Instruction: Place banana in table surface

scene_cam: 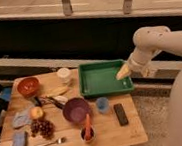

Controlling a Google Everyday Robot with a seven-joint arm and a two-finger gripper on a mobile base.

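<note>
The banana (55, 91) is a pale yellow, slightly curved fruit. It lies on the wooden slatted table surface (107, 133), between the red bowl (28, 86) and the green tray (104, 79), just below a white cup (63, 75). My gripper (123, 73) hangs at the end of the white arm (151, 42), over the right edge of the green tray. It is far to the right of the banana and not touching it. Nothing shows in the gripper.
On the table are a purple bowl (77, 110), a small blue cup (102, 104), a black flat device (120, 114), an orange carrot stick in a dark cup (87, 130), grapes (42, 128), a round yellow-orange fruit (37, 113), a blue sponge (18, 143) and a fork (48, 142). A dark wall runs behind.
</note>
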